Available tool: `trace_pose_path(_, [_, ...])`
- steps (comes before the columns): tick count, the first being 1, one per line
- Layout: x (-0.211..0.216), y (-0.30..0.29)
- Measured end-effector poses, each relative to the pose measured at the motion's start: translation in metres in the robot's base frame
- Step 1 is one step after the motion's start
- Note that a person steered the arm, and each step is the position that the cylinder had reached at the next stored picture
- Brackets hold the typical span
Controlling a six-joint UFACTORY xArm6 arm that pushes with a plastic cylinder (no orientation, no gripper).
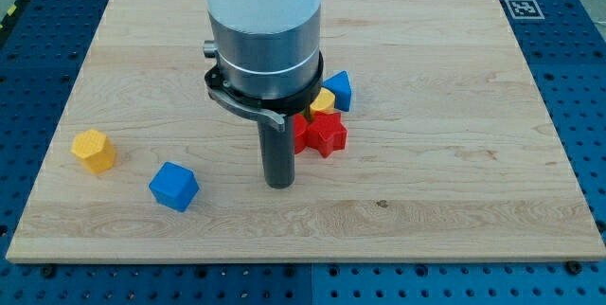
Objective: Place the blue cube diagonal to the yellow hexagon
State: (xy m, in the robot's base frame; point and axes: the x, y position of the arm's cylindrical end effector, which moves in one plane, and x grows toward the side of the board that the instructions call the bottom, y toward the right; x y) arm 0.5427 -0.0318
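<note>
The blue cube [173, 186] lies on the wooden board [426, 78] at the lower left. The yellow hexagon [93, 150] lies to its upper left, a short gap away, near the board's left edge. My tip [279, 184] rests on the board to the right of the blue cube, well apart from it, at about the same height in the view. The tip stands just left of and below a red star-shaped block [325, 134].
A cluster sits right of the rod: the red star, a second red block [301, 134] partly hidden by the rod, a small yellow block [322, 102] and another blue block [338, 89]. The arm's wide grey body [263, 30] hides the board's upper middle.
</note>
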Motion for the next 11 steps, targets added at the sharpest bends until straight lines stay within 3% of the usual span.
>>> trace_pose_path(4, [-0.002,-0.014])
trace_pose_path(8, [-0.037,-0.113])
trace_pose_path(11, [-0.026,-0.129])
